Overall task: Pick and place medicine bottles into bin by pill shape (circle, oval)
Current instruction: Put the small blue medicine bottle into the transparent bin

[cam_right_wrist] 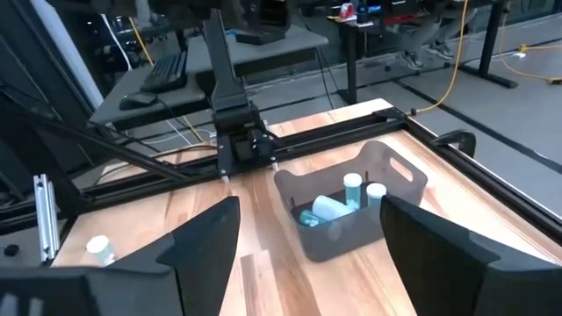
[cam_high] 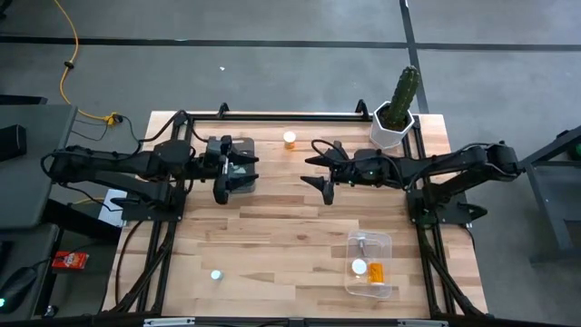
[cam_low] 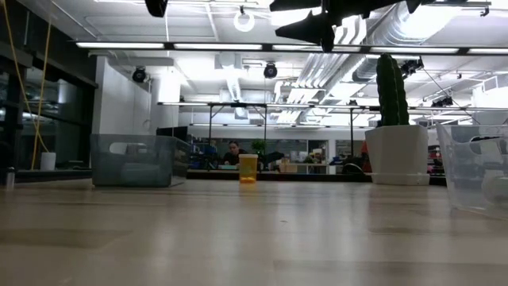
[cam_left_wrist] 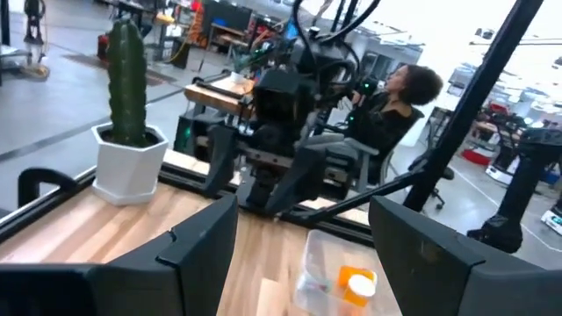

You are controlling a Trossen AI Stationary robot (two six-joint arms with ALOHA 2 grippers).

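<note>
While nothing is being gripped at the moment, the bottles are scattered in a few spots. Nearest the front edge, at roughly 7 o'clock from the table centre, a pale teal-topped bottle (cam_high: 216,274) is left standing alone on the wood. At about 5 o'clock, a clear bin (cam_high: 369,264) is seen with an orange bottle (cam_high: 376,272) and a white-capped one (cam_high: 359,267) lying inside.

Up around mid-table, both arms are held above the surface. The left gripper (cam_high: 221,169) is parked at 10 o'clock, right over the grey bin (cam_high: 241,166), fingers spread apart with nothing between them. The right gripper (cam_high: 320,169) is hovering at about 1 o'clock, also spread wide and empty. From the right wrist view, teal-topped bottles (cam_right_wrist: 349,200) are seen piled inside the grey bin.

Further back, at 12 o'clock, a lone orange bottle with a white cap (cam_high: 290,140) is standing upright on the table, well apart from both grippers. At the far 2 o'clock corner, a cactus in a white pot (cam_high: 397,111) is planted.
</note>
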